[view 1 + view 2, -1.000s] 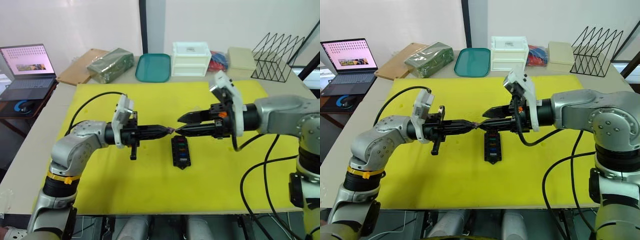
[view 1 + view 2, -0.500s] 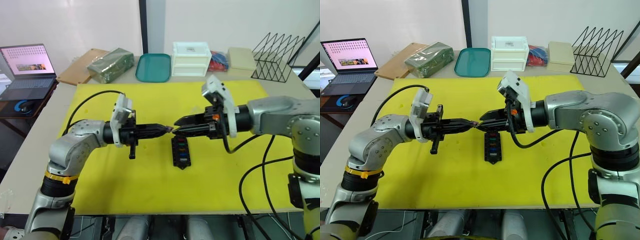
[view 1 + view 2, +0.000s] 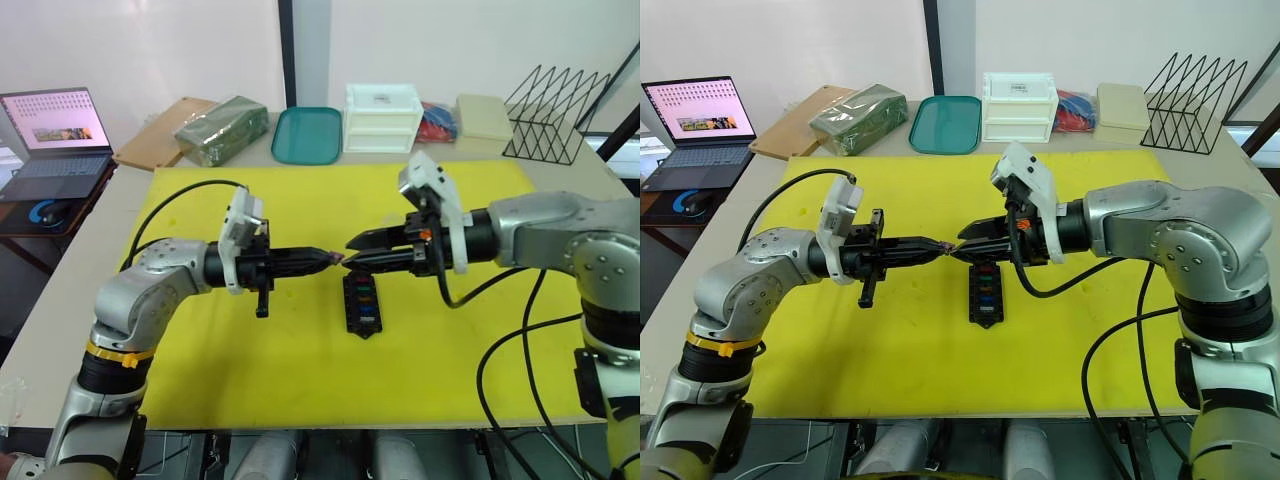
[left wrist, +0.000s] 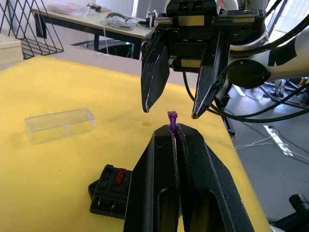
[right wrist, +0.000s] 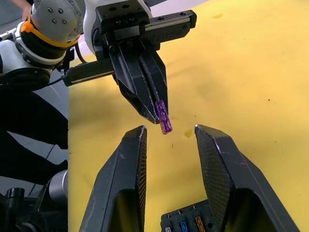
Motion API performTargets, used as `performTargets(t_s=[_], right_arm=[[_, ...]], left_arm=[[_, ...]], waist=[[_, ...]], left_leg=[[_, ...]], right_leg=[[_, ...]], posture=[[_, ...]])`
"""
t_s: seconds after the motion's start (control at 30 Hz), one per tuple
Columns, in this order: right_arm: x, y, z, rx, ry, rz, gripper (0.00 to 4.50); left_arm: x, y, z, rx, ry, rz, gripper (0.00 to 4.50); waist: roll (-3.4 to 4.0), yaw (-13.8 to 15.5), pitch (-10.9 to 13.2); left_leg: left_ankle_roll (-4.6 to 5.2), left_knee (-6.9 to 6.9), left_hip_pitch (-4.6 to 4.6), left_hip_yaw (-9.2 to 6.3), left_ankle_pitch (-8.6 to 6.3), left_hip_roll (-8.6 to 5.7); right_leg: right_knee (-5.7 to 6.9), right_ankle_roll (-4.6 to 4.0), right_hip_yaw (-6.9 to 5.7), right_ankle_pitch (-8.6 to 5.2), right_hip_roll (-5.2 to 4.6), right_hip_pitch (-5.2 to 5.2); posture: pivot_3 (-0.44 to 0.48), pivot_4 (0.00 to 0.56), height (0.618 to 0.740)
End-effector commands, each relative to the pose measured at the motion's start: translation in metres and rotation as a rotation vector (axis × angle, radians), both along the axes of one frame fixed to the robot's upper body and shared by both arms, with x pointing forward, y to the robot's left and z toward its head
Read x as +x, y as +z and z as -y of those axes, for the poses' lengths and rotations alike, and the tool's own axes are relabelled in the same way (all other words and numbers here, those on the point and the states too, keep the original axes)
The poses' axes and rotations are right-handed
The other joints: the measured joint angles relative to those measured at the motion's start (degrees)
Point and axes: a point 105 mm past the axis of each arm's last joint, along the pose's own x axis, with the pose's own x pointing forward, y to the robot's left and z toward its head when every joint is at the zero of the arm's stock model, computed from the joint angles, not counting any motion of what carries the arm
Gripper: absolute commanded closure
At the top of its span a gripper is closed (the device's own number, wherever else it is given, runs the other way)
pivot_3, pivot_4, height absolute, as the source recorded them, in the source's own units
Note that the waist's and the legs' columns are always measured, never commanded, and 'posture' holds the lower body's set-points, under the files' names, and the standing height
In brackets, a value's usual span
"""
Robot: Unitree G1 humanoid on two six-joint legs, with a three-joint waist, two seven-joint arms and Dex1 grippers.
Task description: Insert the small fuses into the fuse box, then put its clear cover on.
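Pinching a purple fuse [image 4: 172,117] between its closed fingertips, the left gripper [image 3: 330,259] holds it out in mid-air above the yellow mat [image 3: 300,380], with the fuse's long axis running on from the fingers so that its free end points at the right gripper [image 3: 353,250]. That gripper faces it tip to tip, its two black fingers [image 5: 128,164] spread apart on either side of the fuse's free end without touching it.

Just below the meeting point lies the fuse box [image 3: 362,303], a black block flat on the mat, its long axis running away from the robot toward the back of the table. Coloured fuses sit in its slots: red, green and blue ones can be made out, and an amber one in the right wrist view.

The clear cover [image 4: 60,124] lies flat on the mat well apart from the box, seen in the left wrist view.

Apart from the clear cover, the mat around the box is bare, with open yellow surface out to its edges. Along the back of the table [image 3: 60,330] stand a teal tray [image 3: 307,134], a white drawer unit [image 3: 381,117], a black wire rack [image 3: 555,112] and a green wrapped bundle [image 3: 221,129]. A laptop [image 3: 55,140] sits open off to the robot's left.
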Motion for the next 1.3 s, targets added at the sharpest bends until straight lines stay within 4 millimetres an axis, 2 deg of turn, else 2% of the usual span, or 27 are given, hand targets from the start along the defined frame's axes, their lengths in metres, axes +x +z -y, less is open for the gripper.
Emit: performTargets(t_s=[0.03,0.5,0.6,0.7,0.9,1.03,1.13,1.3], right_arm=[[-0.001,0.008,-0.004,0.013,0.021,0.048,2.89],[-0.001,0.009,-0.01,0.024,0.046,0.054,2.89],[-0.001,0.009,-0.01,0.021,0.048,0.056,3.46],[-0.001,0.009,-0.01,0.022,0.05,0.056,4.47],[-0.003,0.011,-0.011,0.021,0.059,0.063,4.47],[-0.003,0.011,-0.01,0.0,0.061,0.083,4.47],[0.002,0.008,-0.005,-0.055,0.046,0.126,4.5],[0.021,-0.006,0.011,-0.18,0.031,0.188,4.5]], left_arm=[[-0.002,0.008,-0.001,-0.019,-0.005,0.038,4.5],[-0.002,0.007,-0.001,-0.016,0.006,0.036,4.5],[-0.002,0.006,-0.001,-0.015,0.009,0.036,4.5],[-0.002,0.006,-0.001,-0.015,0.01,0.035,4.5],[-0.001,0.002,-0.003,-0.002,0.019,0.034,4.5],[0.007,-0.01,-0.003,0.077,0.072,-0.014,4.5],[0.012,-0.016,-0.003,0.123,0.096,-0.04,3.78],[0.019,-0.036,-0.003,0.23,0.118,0.024,2.02]], waist=[[0.0,-0.01,0.0],[0.0,0.0,0.0],[0.0,0.0,0.0],[0.0,0.0,0.0],[0.0,0.0,0.0],[0.0,0.01,0.0],[0.0,-0.01,0.0],[0.01,0.0,0.01]], left_leg=[[0.0,0.0,0.0,0.0,0.0,0.0],[0.0,0.0,0.0,0.0,0.0,0.0],[0.0,0.0,0.0,0.0,0.0,0.0],[0.0,-0.01,0.0,0.0,0.0,0.0],[0.0,-0.01,0.0,-0.01,0.0,0.0],[0.0,-0.02,0.0,0.0,0.0,0.0],[0.0,-0.02,0.0,0.0,0.0,0.0],[0.0,-0.04,0.0,0.01,0.0,0.0]], right_leg=[[0.0,0.0,0.0,0.0,0.0,0.0],[0.0,0.0,0.0,0.0,0.0,0.0],[0.0,0.0,0.0,0.0,0.0,0.0],[-0.01,0.0,0.0,0.0,0.0,0.0],[-0.01,0.0,0.0,0.0,0.0,0.0],[-0.01,0.0,0.0,0.0,0.0,0.0],[-0.01,0.0,0.0,0.0,0.0,0.0],[-0.03,0.0,-0.01,0.0,0.01,-0.02]], posture=[[0.0,0.15,0.74],[0.0,0.15,0.74],[0.0,0.15,0.74],[0.0,0.15,0.74],[0.0,0.15,0.74],[0.0,0.15,0.74],[0.0,0.15,0.74],[0.0,0.15,0.74]])
